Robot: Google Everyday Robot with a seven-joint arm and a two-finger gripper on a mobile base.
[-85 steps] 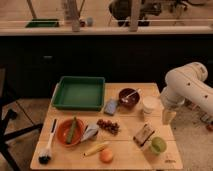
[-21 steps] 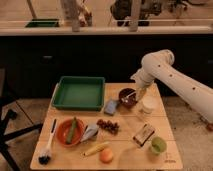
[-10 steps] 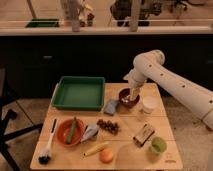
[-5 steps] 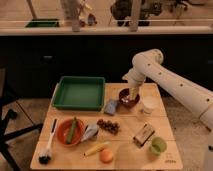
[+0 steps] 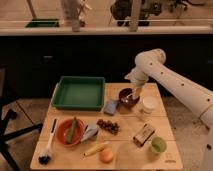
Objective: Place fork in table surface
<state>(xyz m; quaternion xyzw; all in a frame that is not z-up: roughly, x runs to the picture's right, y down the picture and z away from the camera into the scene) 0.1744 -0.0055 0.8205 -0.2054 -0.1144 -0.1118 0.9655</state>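
My gripper (image 5: pixel 135 93) hangs at the end of the white arm, which reaches in from the right. It is above the dark maroon bowl (image 5: pixel 128 98) at the back middle of the light tan wooden table surface (image 5: pixel 125 150). A thin pale piece, probably the fork (image 5: pixel 127 102), shows inside the bowl below the gripper. I cannot tell whether the gripper touches it.
A green tray (image 5: pixel 80 93) lies back left, with a blue packet (image 5: pixel 111 106) and a white cup (image 5: pixel 148 105) beside the bowl. Further forward are grapes (image 5: pixel 108 126), an orange bowl (image 5: pixel 70 131), a white-handled brush (image 5: pixel 48 145), a banana (image 5: pixel 95 148), an orange (image 5: pixel 106 156), a brown box (image 5: pixel 143 134) and a green cup (image 5: pixel 158 145).
The arm has swung from the table's right side leftward to above the maroon bowl. Over the last second it has kept moving.
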